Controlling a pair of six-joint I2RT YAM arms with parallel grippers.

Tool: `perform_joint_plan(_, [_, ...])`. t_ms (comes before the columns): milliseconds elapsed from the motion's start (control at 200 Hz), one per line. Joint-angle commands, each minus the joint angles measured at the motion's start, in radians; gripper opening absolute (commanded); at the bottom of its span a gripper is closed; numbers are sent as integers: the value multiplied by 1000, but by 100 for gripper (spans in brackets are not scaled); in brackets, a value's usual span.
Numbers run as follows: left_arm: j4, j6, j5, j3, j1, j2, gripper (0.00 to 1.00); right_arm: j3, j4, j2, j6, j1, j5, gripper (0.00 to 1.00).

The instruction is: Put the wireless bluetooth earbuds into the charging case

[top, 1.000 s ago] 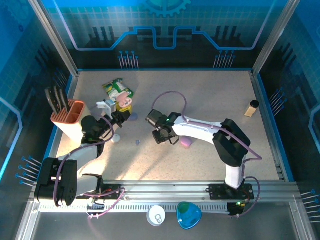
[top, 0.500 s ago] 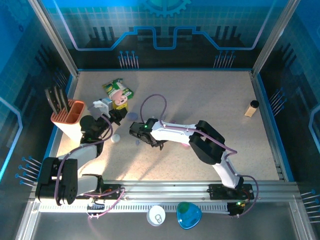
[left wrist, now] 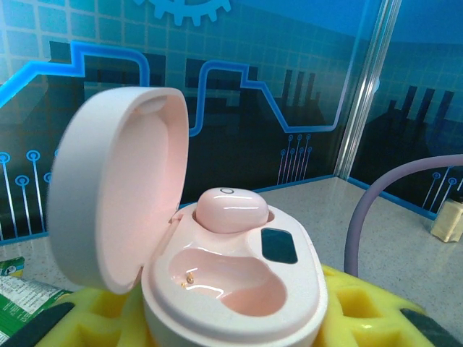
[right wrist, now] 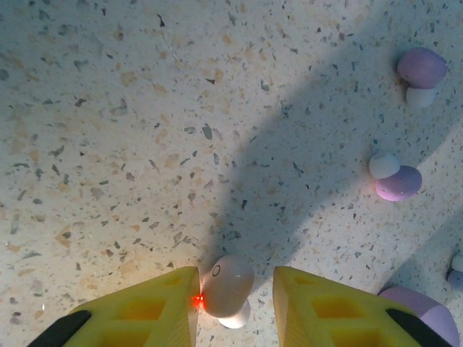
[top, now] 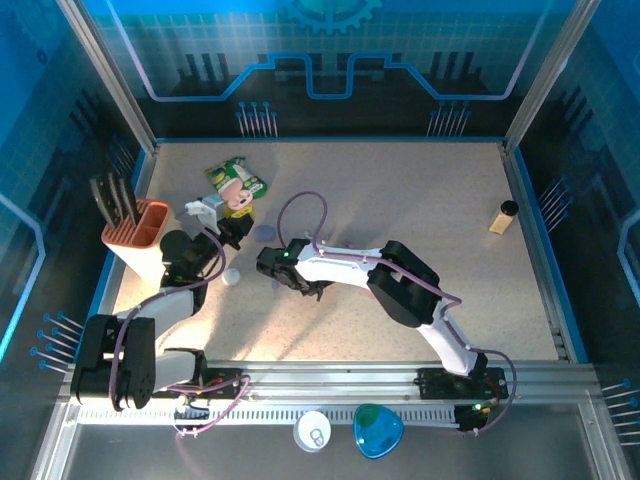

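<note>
The right jaws stand apart, low over the speckled table [right wrist: 108,144], with a pale pink earbud [right wrist: 226,288] lying between their yellow pads [right wrist: 145,311]. The earbud touches the pad on the left of the wrist view, and there is a clear gap to the other pad. It rests on the table, so the jaws frame it without clamping it.

The left jaws are clamped on the pink charging case [left wrist: 231,289], with yellow padding pressed against both of its lower sides. The case's lid [left wrist: 116,188] is swung open and stands upright on the left. A pink earbud [left wrist: 230,210] sits in the far pocket of the case, and the near pocket holds nothing.

In the right wrist view, two lavender earbuds [right wrist: 422,69] [right wrist: 396,182] lie on the table, well apart from the pale pink one. A purple case [right wrist: 423,318] shows at the bottom right corner.

From above, an orange holder [top: 140,235] stands just left of the left arm, a green packet [top: 236,180] lies behind it, and a small bottle [top: 503,216] stands near the right edge.
</note>
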Motion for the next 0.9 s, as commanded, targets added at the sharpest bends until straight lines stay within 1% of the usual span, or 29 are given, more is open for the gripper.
perform_joint_plan(0, [12, 22, -9, 3, 11, -26, 32, 28, -21, 29, 14, 11, -7, 32])
perform_joint_plan(365, [12, 18, 1, -3, 11, -32, 33, 27, -27, 55, 18, 11, -21, 25])
perform_joint_plan(500, [13, 23, 10, -5, 12, -32, 33, 17, -26, 35, 14, 10, -18, 22])
perform_joint_plan(625, [15, 24, 23, -6, 12, -28, 32, -41, 28, -48, -5, 2, -22, 22])
perform_joint_plan(785, [34, 27, 50, -2, 5, -3, 32, -178, 149, -228, -32, -18, -40, 21])
perform_joint_plan(895, [37, 48, 59, 6, -17, 24, 32, -291, 262, -366, -60, -43, -83, 21])
